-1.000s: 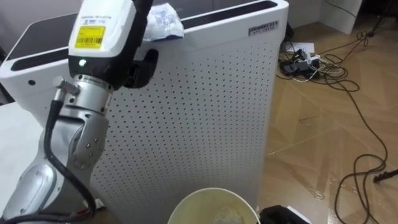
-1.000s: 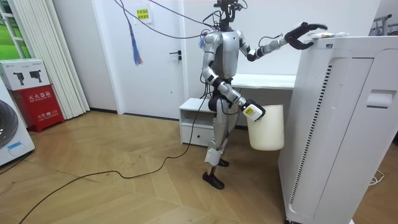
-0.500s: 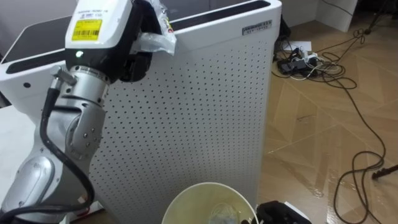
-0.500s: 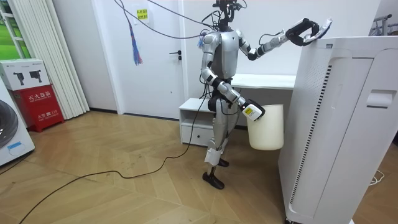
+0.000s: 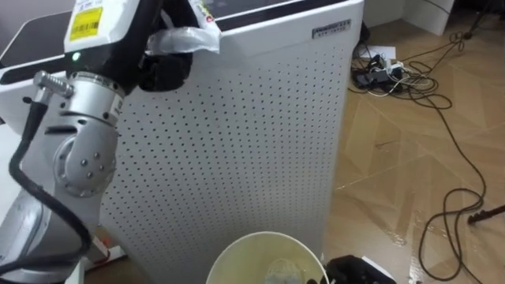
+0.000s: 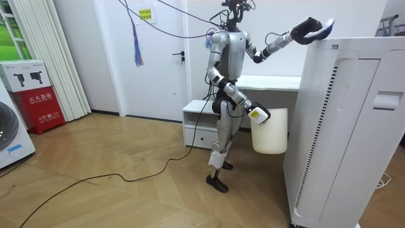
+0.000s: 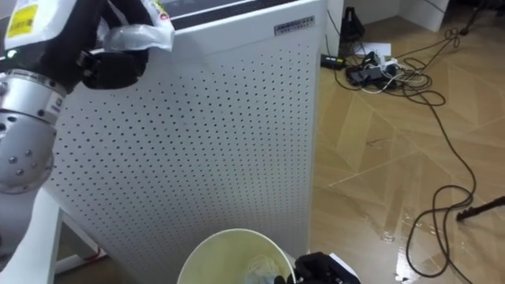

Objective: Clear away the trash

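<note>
Hanging from the curled fingers of the left hand, the garbage is a crumpled, mostly white plastic wrapper, held just above the top front edge of the tall white perforated cabinet. It looks very light and soft, and probably slick, so it will fold rather than resist. A pinch across the bunched middle should hold better than one on a loose flap, which could slide free. Below, close against the cabinet's front, the pale bin hangs open-mouthed with something pale already lying in it. The right hand is at the bin's rim, though its grasp cannot be made out. In the room view the robot stands upright beside the cabinet, left arm raised, and loose cables lie on the wooden floor beyond
</note>
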Robot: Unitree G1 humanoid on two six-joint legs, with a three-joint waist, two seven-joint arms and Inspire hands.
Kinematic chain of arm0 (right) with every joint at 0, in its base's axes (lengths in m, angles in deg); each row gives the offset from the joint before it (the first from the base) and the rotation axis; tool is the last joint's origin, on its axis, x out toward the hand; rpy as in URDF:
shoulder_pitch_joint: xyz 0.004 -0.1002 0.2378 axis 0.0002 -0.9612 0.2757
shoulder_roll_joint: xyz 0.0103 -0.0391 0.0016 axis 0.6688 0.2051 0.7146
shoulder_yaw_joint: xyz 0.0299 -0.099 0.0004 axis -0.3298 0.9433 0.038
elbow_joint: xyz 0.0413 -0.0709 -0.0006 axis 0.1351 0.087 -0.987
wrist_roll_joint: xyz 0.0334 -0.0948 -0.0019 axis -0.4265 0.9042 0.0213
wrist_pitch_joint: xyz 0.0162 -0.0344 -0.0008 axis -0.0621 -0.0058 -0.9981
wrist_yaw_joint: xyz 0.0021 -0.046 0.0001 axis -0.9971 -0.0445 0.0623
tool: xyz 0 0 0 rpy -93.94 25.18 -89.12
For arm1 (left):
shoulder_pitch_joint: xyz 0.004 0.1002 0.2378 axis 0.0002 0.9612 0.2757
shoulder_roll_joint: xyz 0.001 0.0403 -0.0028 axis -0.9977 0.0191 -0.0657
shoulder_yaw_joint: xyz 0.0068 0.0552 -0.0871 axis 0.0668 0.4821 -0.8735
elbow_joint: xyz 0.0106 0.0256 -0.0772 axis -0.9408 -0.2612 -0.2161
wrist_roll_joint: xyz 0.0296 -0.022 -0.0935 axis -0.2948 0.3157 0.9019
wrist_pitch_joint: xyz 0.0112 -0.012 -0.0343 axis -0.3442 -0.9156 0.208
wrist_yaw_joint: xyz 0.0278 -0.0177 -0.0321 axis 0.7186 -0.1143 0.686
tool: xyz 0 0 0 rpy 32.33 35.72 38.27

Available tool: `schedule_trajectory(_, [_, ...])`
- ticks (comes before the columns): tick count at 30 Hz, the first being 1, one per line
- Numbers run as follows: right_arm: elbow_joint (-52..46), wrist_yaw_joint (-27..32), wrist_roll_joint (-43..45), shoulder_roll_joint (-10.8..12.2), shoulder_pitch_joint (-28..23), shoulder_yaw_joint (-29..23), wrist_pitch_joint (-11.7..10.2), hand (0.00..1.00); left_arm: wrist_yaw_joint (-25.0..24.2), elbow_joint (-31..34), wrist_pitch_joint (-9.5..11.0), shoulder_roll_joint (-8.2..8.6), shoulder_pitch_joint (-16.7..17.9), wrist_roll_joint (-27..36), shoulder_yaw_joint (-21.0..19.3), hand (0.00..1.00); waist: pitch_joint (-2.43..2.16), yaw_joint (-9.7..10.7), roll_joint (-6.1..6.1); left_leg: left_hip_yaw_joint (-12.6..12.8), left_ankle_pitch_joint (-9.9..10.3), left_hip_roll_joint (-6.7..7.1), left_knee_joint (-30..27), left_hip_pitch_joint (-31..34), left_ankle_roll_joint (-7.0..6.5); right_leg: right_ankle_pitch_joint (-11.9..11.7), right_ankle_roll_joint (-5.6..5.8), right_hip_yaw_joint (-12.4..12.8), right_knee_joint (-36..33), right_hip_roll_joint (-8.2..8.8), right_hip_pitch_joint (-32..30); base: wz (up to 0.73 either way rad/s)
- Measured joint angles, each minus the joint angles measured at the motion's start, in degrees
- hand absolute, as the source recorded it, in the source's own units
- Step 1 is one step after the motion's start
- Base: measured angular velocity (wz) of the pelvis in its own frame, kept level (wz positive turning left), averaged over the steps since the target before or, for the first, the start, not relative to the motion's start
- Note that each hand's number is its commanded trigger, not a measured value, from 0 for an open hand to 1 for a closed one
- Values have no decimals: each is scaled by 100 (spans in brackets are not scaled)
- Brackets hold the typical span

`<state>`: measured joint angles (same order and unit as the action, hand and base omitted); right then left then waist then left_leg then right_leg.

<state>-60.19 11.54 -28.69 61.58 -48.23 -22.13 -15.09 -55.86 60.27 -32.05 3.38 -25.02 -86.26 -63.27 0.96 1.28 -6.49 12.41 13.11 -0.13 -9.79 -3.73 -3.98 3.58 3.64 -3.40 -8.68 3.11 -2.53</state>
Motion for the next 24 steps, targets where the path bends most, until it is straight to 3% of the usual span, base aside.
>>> schedule_trajectory(5, [-22,-15,-12,36,9,6,-32,100,-588,536,244,57,227,1184,526,100,-4,-13,-3,-31,-1,-17,-2,9,1,1,0,-136,1,6,3,6])
schedule_trajectory(9, [-21,-17,-12,41,9,22,-71,100,-1120,565,441,70,460,1841,794,100,-12,-5,18,-33,-1,-22,-2,-25,1,4,-4,-132,2,26,15,-5])
schedule_trajectory(13, [-21,-17,-12,41,9,22,-78,100,-1503,662,454,108,642,2133,813,100,-28,-14,82,-31,-1,-32,-1,1,1,7,-6,-133,1,25,-16,-1])
schedule_trajectory(15, [-20,-16,-11,40,9,22,-78,100,-1688,668,579,113,804,2364,813,100,-34,-28,142,-34,-1,-36,2,4,2,11,-14,-138,0,22,-21,0])
schedule_trajectory(18, [-15,3,-13,39,8,49,-88,100,-1841,667,669,150,1164,2483,815,100,-34,-18,202,-46,-2,-38,2,-7,2,13,-16,-168,4,21,0,1])
schedule_trajectory(24, [-14,62,-11,44,8,50,-163,100,-1978,669,670,159,1499,2475,806,100,-25,-116,256,-76,-1,-31,8,20,2,13,-16,-217,6,10,-5,5])
